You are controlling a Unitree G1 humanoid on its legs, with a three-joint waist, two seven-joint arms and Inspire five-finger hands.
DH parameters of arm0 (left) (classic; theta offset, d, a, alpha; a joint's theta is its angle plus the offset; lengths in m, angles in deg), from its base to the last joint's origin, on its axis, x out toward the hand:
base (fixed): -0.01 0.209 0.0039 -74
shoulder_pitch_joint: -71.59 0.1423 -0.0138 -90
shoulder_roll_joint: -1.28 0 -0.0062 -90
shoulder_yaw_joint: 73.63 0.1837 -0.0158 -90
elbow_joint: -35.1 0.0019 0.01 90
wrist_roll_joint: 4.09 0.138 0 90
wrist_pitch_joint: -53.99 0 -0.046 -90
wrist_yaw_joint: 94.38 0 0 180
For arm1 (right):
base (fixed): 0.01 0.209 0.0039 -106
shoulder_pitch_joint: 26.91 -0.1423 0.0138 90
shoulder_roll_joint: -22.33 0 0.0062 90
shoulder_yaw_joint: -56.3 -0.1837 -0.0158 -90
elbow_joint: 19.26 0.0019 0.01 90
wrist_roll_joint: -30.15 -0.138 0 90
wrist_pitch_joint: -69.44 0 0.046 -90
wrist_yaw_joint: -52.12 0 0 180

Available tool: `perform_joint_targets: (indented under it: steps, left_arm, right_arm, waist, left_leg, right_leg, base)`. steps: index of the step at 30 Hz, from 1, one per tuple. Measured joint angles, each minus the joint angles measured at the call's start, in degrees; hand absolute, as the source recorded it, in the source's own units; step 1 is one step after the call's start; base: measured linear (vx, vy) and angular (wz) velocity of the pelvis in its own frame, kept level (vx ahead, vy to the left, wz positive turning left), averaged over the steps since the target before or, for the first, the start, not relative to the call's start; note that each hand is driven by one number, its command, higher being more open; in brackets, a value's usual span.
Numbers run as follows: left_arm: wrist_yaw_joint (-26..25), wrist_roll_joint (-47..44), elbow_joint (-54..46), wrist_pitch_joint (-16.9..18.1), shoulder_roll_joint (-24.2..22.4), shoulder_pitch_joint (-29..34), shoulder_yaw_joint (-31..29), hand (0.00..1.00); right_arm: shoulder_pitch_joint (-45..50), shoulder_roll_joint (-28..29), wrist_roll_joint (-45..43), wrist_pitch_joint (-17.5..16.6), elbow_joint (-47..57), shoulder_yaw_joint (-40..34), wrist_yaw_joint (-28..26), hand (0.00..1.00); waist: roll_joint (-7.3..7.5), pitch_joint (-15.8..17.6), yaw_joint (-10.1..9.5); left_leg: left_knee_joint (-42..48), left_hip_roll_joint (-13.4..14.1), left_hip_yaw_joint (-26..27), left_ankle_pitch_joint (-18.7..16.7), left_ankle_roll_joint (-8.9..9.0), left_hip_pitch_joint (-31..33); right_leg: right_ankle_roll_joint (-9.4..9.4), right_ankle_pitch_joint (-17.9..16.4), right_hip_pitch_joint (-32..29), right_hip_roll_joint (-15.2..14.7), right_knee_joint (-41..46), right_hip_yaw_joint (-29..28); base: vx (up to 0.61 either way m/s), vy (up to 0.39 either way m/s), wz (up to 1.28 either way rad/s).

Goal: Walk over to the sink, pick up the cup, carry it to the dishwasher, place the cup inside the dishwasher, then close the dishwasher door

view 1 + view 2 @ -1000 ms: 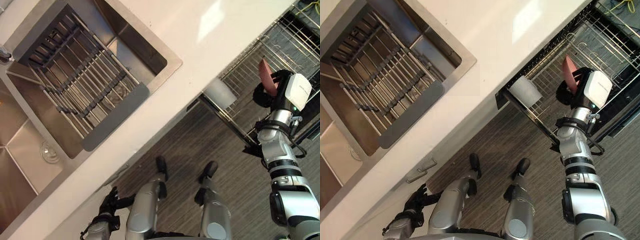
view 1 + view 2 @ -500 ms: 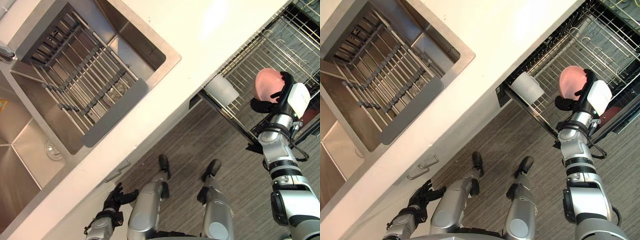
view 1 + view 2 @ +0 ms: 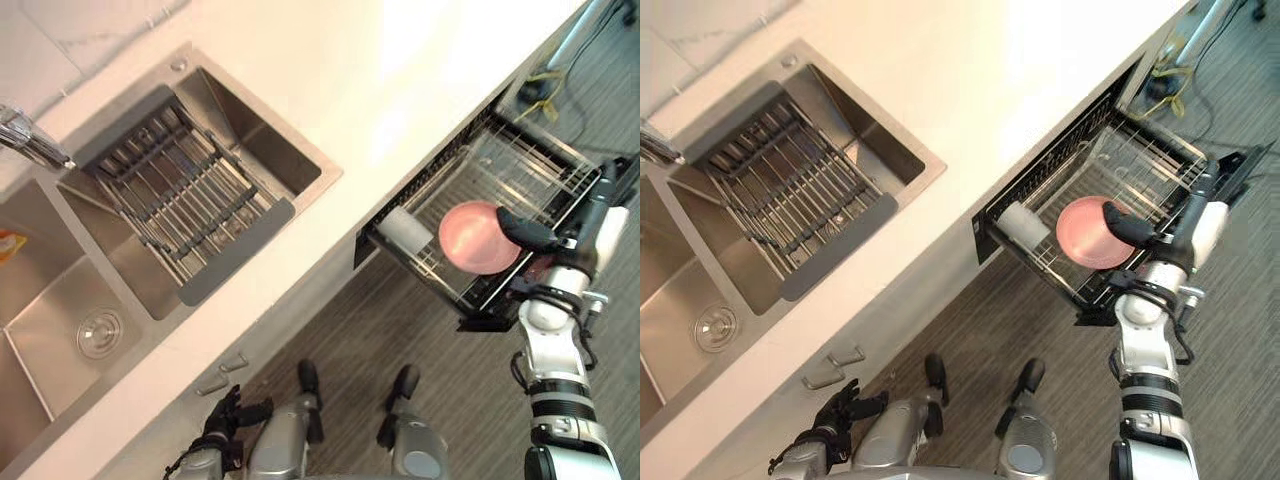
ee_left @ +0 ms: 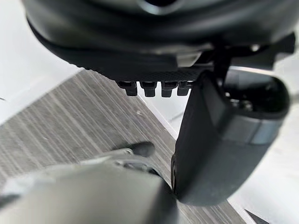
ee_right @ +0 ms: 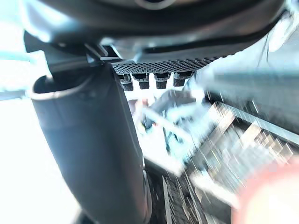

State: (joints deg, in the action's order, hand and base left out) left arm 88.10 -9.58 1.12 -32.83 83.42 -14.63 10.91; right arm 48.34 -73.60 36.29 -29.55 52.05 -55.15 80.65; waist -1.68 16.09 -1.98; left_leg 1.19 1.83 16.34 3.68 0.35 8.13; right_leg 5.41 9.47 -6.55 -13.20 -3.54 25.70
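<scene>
Cup (image 3: 478, 237) first: it is pink and round. We see it lying in the pulled-out silver wire rack (image 3: 520, 165) of the dishwasher, near the rack's front edge. The dark right hand (image 3: 527, 233) has let go of it, spread open with a dark thumb or finger passing over the pink edge. In the right wrist view the cup is a pink blur past the hand.

A short white roll (image 3: 403, 228) lies in the rack's front corner, near the cup but apart from it. The rack sticks out from under the long pale worktop (image 3: 330, 90). Well away along the worktop we see the shiny steel sink (image 3: 45, 300). A grey roll-up drying grid (image 3: 180, 205) lies across one basin, and a silver tap (image 3: 30, 142) stands by it. Below is the grey striped floor (image 3: 400, 320).

The dark left hand (image 3: 222, 418) hangs low by the cupboard front. Its fingers are loose and spread, holding nothing.
</scene>
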Motion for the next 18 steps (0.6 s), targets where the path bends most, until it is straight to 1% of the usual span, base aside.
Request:
perform_joint_targets:
  steps: [2, 3, 4, 6, 7, 8, 10, 12, 13, 15, 17, 18]
  left_arm:
    - [0.2, 0.0, 0.4, 0.0, -0.4, 1.6, -1.0, 1.00]
    - [0.2, 0.0, 0.4, 0.0, -0.4, 2.2, -1.1, 1.00]
    - [0.3, 0.1, 0.5, 0.1, -0.7, 3.1, -2.2, 1.00]
    - [0.4, 0.6, 0.7, 0.2, -1.0, 4.1, -3.2, 1.00]
    - [0.4, 0.7, 0.7, 0.2, -1.0, 4.3, -3.2, 1.00]
    - [0.4, 1.0, 0.7, 0.2, -1.0, 4.8, -3.2, 1.00]
    - [0.4, 1.0, 0.9, 0.1, -1.0, 4.9, -3.2, 1.00]
    - [0.6, 0.9, 0.8, 0.1, -1.0, 4.6, -3.1, 1.00]
    - [0.6, 0.9, 0.8, 0.2, -1.0, 4.3, -3.0, 1.00]
    - [0.8, 0.3, 0.9, 0.3, -1.0, 3.4, -2.1, 1.00]
    - [1.0, -2.2, 0.9, 0.9, -1.7, 2.2, -0.8, 1.00]
    - [1.1, -2.7, 0.8, 1.0, -1.9, 2.1, -0.4, 1.00]
  right_arm:
    - [1.3, 0.0, -4.4, 0.0, 0.0, -6.1, 0.5, 1.00]
    - [1.8, 0.0, -5.6, 0.1, 0.0, -7.6, 0.8, 1.00]
    - [2.7, 0.1, -8.0, 0.2, -0.2, -10.5, 1.4, 1.00]
    - [4.5, 0.1, -12.8, 0.3, -1.1, -16.0, 2.2, 1.00]
    - [4.8, 0.1, -14.4, 0.4, -1.7, -17.3, 2.3, 1.00]
    - [5.0, 0.0, -18.0, 0.5, -3.5, -19.6, 2.3, 0.00]
    - [5.5, 0.0, -23.4, 0.9, -6.6, -22.1, 1.7, 0.00]
    - [5.7, 0.0, -30.2, 1.0, -10.9, -22.7, -0.4, 0.00]
    - [5.6, 0.0, -31.8, 1.0, -11.7, -22.7, -1.1, 0.00]
    - [4.8, 0.0, -35.7, 1.0, -13.4, -22.6, -2.9, 0.00]
    - [2.9, -0.1, -39.5, 1.0, -14.3, -22.4, -5.4, 0.00]
    - [2.5, -0.3, -40.5, 0.9, -14.4, -22.0, -6.2, 0.00]
  waist:
    - [0.08, -1.9, 0.48]
    - [0.10, -2.4, 0.68]
    - [0.09, -3.1, 1.28]
    - [0.08, -4.2, 1.86]
    - [0.06, -4.5, 2.08]
    - [0.07, -5.0, 2.72]
    - [-0.06, -5.3, 3.17]
    - [-0.38, -5.1, 3.48]
    - [-0.67, -4.9, 3.52]
    - [-1.95, -3.4, 4.26]
    - [-4.14, -0.3, 4.47]
    - [-4.46, 0.4, 4.48]
  left_leg:
    - [-0.9, -0.1, 0.5, -0.1, 0.09, -2.2]
    - [-1.1, -0.1, 0.6, -0.1, 0.13, -2.5]
    - [-1.2, -0.1, 0.6, -0.2, 0.21, -3.2]
    - [-1.6, -0.2, 1.0, -0.2, 0.24, -3.8]
    - [-1.6, -0.2, 1.1, -0.2, 0.25, -3.9]
    - [-1.7, -0.2, 1.3, -0.2, 0.25, -4.1]
    - [-1.7, -0.1, 2.0, -0.3, 0.35, -4.3]
    - [-1.5, 0.0, 3.5, -0.6, 0.76, -2.4]
    - [-1.5, 0.0, 3.8, -0.6, 0.76, -1.6]
    - [-1.6, -0.3, 4.0, -0.1, 0.68, 0.6]
    - [-1.6, -0.6, 4.4, 0.2, 0.67, 2.1]
    - [-1.6, -0.6, 4.6, 0.3, 0.61, 2.5]
  right_leg:
    - [0.26, 0.0, 1.7, 0.1, -0.7, -0.4]
    - [0.32, 0.0, 2.0, 0.1, -0.8, -0.4]
    - [0.42, -0.1, 2.5, 0.1, -1.0, -0.5]
    - [0.50, 0.0, 2.9, 0.1, -1.2, -0.8]
    - [0.51, 0.0, 3.0, 0.1, -1.2, -0.9]
    - [0.52, 0.0, 2.9, 0.1, -1.2, -1.2]
    - [0.54, 0.0, 2.6, 0.1, -1.3, -1.9]
    - [0.28, 0.1, -0.3, 0.1, -1.1, -3.4]
    - [0.19, 0.2, -1.4, 0.0, -0.7, -3.8]
    - [-0.12, 0.4, -4.5, -0.3, 0.5, -4.6]
    - [-0.29, 0.9, -6.7, -0.5, 1.0, -5.7]
    - [-0.35, 1.0, -7.2, -0.5, 1.1, -6.0]
  base:
    - [0.03, 0.011, -0.13]
    - [0.03, 0.011, -0.05]
    - [0.02, 0.013, -0.05]
    - [0.02, 0.011, -0.09]
    - [0.02, 0.008, -0.11]
    - [0.00, 0.010, -0.14]
    - [-0.02, 0.009, -0.20]
    - [-0.05, 0.003, -0.31]
    - [-0.04, 0.001, -0.26]
    - [-0.04, 0.004, -0.12]
    - [-0.03, 0.011, -0.16]
    - [0.00, 0.010, -0.15]
